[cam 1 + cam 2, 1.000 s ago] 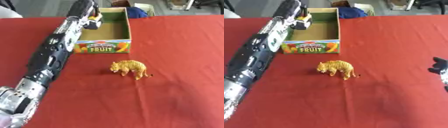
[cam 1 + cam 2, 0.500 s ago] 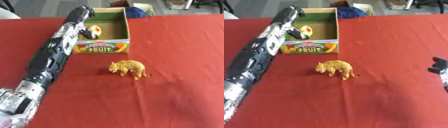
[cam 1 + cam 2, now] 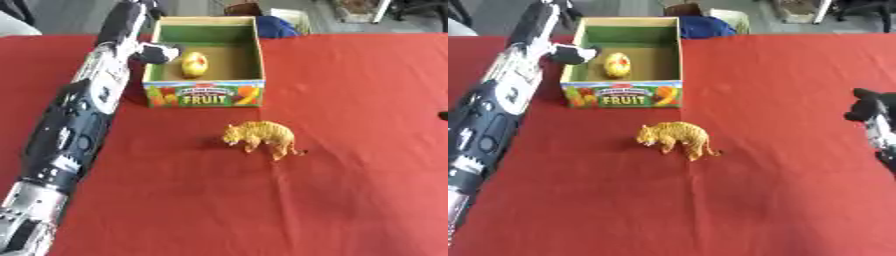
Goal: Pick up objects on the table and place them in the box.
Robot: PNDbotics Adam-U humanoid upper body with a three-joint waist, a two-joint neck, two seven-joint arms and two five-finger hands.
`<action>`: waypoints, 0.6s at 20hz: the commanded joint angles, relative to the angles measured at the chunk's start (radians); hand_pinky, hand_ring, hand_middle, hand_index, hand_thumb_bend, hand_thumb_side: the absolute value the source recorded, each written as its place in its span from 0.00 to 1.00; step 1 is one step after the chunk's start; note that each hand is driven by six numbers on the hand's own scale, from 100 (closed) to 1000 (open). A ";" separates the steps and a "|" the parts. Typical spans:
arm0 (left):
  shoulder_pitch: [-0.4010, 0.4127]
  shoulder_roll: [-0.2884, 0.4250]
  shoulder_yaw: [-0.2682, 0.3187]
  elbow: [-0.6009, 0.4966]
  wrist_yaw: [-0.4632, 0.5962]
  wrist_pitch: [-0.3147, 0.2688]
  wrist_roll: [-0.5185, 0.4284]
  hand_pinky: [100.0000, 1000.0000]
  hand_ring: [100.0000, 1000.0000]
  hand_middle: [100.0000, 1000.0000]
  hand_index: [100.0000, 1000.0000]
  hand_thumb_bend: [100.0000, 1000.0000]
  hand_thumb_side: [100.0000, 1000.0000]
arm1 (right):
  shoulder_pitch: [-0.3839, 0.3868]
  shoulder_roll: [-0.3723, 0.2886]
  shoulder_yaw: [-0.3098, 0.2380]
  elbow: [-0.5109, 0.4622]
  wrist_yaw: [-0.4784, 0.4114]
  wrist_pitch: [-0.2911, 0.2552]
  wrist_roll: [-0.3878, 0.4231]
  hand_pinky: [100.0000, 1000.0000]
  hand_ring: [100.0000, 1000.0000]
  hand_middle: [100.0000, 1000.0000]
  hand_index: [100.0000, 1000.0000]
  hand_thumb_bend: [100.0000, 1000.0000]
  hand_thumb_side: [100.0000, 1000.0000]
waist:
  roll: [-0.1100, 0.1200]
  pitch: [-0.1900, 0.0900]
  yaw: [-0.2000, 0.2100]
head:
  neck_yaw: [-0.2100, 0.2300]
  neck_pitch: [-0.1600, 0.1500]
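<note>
Yellow rounded fruit (image 3: 194, 64) in printed cardboard box (image 3: 204, 94); left hand (image 3: 159, 52) beside it, fingers unclear. Next, grasp striped toy tiger (image 3: 260, 137).

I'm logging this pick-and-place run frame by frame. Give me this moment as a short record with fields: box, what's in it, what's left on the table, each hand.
box: open cardboard box printed FRUIT, slightly left of centre on the red table
in box: one yellow-red fruit-like object
left on table: toy tiger, standing in front of the box, apart from it
left hand: at the box's left wall, holding nothing visible; fingers unclear
right hand: moving at the right edge
</note>
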 commanded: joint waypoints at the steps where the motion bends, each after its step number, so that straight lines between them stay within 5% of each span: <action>1: 0.039 0.003 0.013 -0.099 0.053 -0.045 0.034 0.54 0.48 0.49 0.63 0.52 0.14 | -0.066 -0.101 0.034 0.018 0.004 -0.019 0.048 0.70 0.89 0.52 0.63 0.00 0.24 | -0.005 -0.021 0.008 | -0.019 -0.010; 8: 0.213 -0.038 -0.025 -0.273 0.160 -0.069 0.091 0.54 0.48 0.48 0.62 0.51 0.16 | -0.239 -0.173 0.152 0.124 0.052 -0.070 0.155 0.73 0.95 0.59 0.73 0.01 0.19 | -0.002 -0.031 0.047 | -0.052 -0.007; 12: 0.282 -0.056 -0.048 -0.369 0.219 -0.036 0.080 0.54 0.48 0.48 0.62 0.51 0.17 | -0.335 -0.143 0.234 0.210 0.110 -0.120 0.214 0.75 0.98 0.62 0.76 0.14 0.16 | 0.000 -0.037 0.061 | -0.065 0.001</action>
